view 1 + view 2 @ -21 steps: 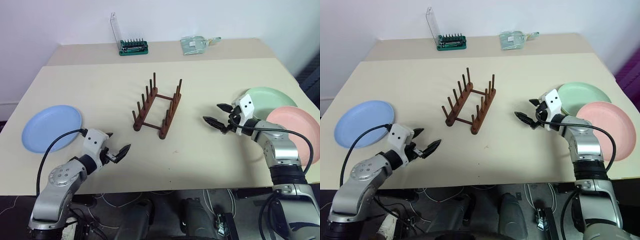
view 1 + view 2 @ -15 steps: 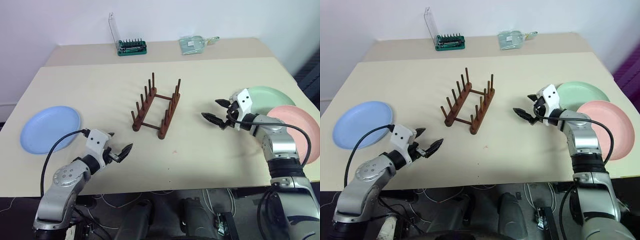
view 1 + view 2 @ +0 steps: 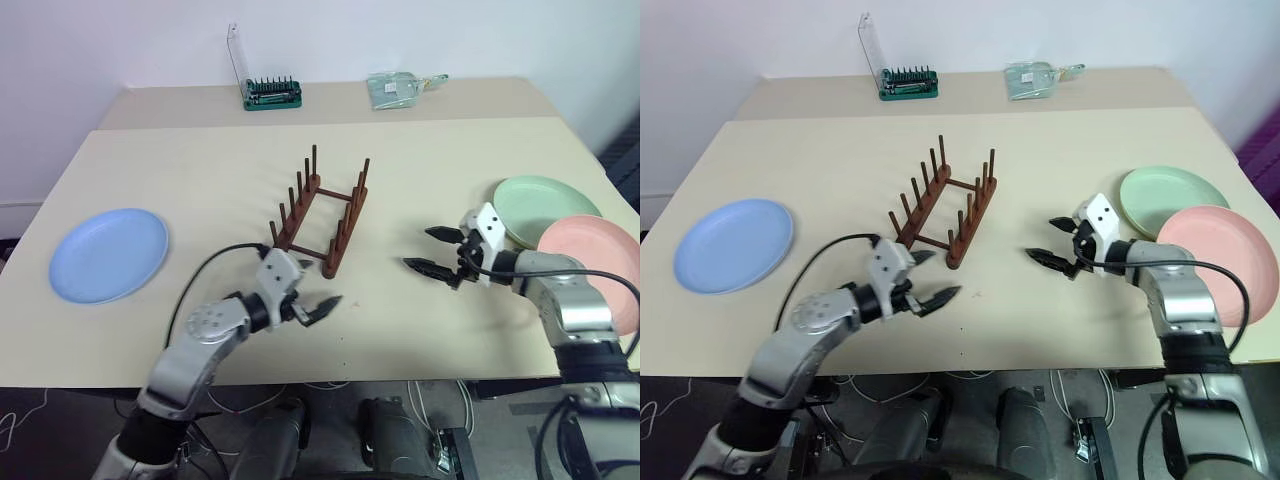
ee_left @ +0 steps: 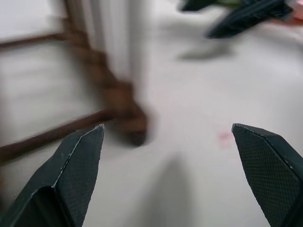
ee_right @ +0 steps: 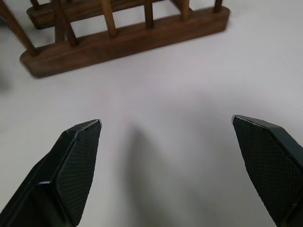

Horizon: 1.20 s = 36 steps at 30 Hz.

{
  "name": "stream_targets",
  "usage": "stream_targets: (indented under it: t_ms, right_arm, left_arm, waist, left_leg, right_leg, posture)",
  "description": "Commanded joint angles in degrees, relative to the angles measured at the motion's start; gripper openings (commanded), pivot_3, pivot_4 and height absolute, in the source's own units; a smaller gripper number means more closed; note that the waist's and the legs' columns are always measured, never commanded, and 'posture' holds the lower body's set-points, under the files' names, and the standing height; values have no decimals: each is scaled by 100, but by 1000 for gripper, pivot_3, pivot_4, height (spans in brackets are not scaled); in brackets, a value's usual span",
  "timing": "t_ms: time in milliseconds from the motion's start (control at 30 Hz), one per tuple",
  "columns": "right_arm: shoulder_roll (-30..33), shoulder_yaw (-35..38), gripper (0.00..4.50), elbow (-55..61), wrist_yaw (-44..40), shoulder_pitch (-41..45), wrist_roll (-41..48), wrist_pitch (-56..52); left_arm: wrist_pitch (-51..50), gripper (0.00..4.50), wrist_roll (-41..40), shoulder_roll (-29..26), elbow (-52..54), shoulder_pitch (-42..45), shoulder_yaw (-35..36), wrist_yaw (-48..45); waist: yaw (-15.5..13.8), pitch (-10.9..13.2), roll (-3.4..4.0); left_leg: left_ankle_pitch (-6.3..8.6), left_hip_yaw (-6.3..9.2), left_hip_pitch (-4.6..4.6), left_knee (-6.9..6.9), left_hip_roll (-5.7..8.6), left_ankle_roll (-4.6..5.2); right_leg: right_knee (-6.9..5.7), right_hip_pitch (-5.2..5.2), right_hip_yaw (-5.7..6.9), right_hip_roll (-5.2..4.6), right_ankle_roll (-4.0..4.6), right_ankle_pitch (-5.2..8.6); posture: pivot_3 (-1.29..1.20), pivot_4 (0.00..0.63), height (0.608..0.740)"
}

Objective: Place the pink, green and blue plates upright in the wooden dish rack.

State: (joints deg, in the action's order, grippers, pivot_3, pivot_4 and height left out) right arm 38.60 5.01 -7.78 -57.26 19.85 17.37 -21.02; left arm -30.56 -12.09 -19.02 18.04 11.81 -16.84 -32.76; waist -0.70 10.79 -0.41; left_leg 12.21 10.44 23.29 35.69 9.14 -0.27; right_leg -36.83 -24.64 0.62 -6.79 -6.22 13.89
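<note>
The left gripper (image 3: 307, 296) has swung in from the table's near left part toward the middle and now hangs just beside the near end of the wooden dish rack (image 3: 322, 215), jaws spread apart and empty; the right gripper (image 3: 435, 252) has shifted a little nearer the front edge, also spread apart and empty.

The blue plate (image 3: 108, 254) lies flat near the table's left edge. The rack stands mid-table, empty, its two rails running from the near side toward the far edge and slightly rightward, pegs upright. In the right wrist view the rack (image 5: 124, 34) lies crosswise ahead of the fingertips (image 5: 78, 142). The green plate (image 3: 545, 198) lies flat near the right edge, with the pink plate (image 3: 594, 262) overlapping its near rim.

The table (image 3: 200, 170) is pale beige and matte. At its far edge sit a green tray (image 3: 272, 93) with a clear upright lid and a clear packet (image 3: 396, 88), against a white wall.
</note>
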Motion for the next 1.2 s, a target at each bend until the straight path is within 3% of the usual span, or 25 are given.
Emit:
stream_targets:
  t_ms: [33,167,400,767,1100,1200]
  right_arm:
    - [22,193,4500,609,190,-226,170,-105]
    - [46,430,4500,1026,392,-625,369,-339]
    - [56,395,4500,1071,521,-830,331,-257]
    - [-45,182,4500,640,439,-571,279,7]
    - [-57,104,4500,636,370,-453,294,9]
    - [-19,155,4500,721,380,-532,314,-6]
  left_arm:
    - [13,4434,474,113,-438,217,-289,293]
    - [57,4434,744,785,-1069,498,-383,885]
    - [67,4434,1095,1201,-1297,607,-338,1348]
    - [-873,4434,1176,1221,122,-295,-48,1892]
    - [-788,4434,969,1640,-785,292,-115,1749]
    - [-689,3590,910,1695,-1011,418,-92,1638]
  waist:
    - [3,-2,2]
    - [-19,-8,10]
    - [-18,-16,15]
    - [-7,-15,15]
    - [-72,-16,16]
    - [-151,-17,17]
  left_leg:
    - [0,-2,-2,1,-3,0]
    - [2,-20,-12,9,-8,3]
    - [11,-29,-9,31,-6,18]
    - [18,-50,-8,32,-8,30]
    - [21,-54,-2,41,-7,35]
    - [22,-59,-3,43,-7,37]
  right_leg:
    - [0,1,0,0,0,-1]
    - [2,12,-12,1,-9,3]
    - [14,24,-16,3,-37,-3]
    - [29,22,-32,6,-50,-12]
    - [47,29,-32,6,-66,-24]
    - [50,30,-33,6,-66,-27]
  posture:
    - [0,150,740]
    - [0,150,740]
    - [0,150,740]
    - [0,150,740]
    - [0,150,740]
    - [0,150,740]
